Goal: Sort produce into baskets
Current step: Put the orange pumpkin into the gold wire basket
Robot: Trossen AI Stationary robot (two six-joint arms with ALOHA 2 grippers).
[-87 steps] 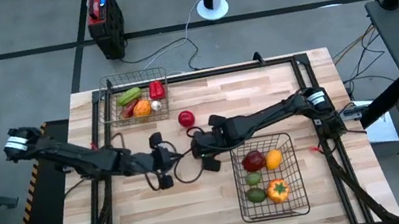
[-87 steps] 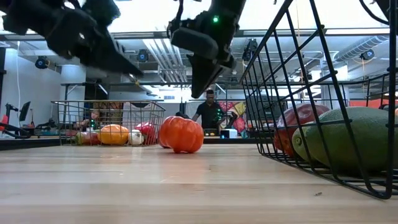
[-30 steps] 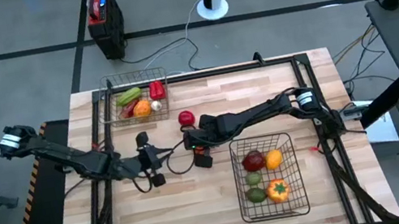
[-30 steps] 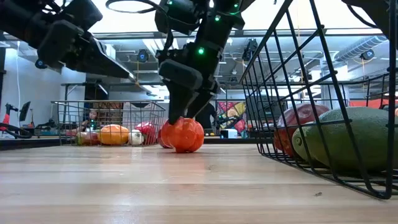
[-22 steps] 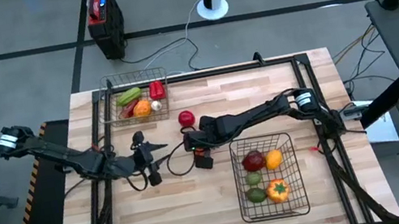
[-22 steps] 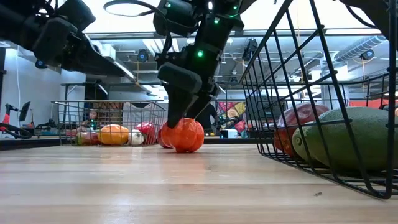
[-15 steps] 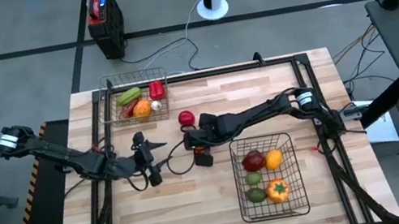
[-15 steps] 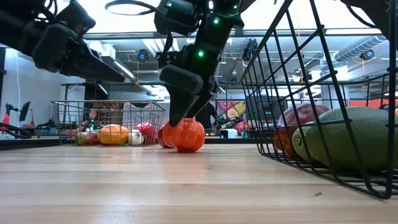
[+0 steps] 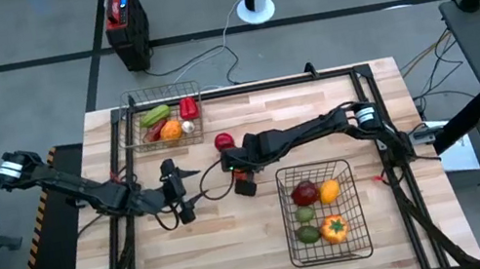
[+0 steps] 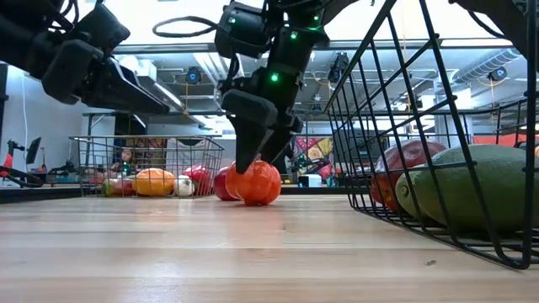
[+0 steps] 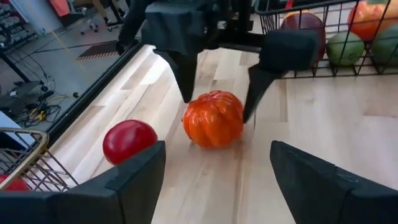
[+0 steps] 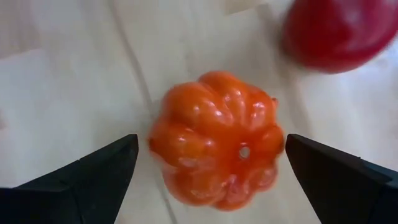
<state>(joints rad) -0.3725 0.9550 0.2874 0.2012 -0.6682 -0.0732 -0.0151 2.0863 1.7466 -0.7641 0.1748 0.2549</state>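
An orange toy pumpkin lies on the wooden table with a red ball-shaped piece just beyond it toward the far edge. My right gripper stands open over the pumpkin, slanting down, one finger on each side. In the high view the right gripper hides the pumpkin. My left gripper hangs open and empty above the table, to the pumpkin's left, pointing at it. The smaller basket at the far left and the larger basket at the near right both hold produce. My right gripper's fingers stand close beside the pumpkin's two sides, coming from above at a slant. I cannot tell whether they touch it. The pumpkin rests on the table.
The larger basket's wire wall rises close to the right of the pumpkin. Black frame rails run along the table's edges. Bare wood lies toward the near edge. A person stands in the room beyond.
My left gripper has opened, staying above the table left of the pumpkin. My right gripper has opened astride the pumpkin, which rests on the table as before.
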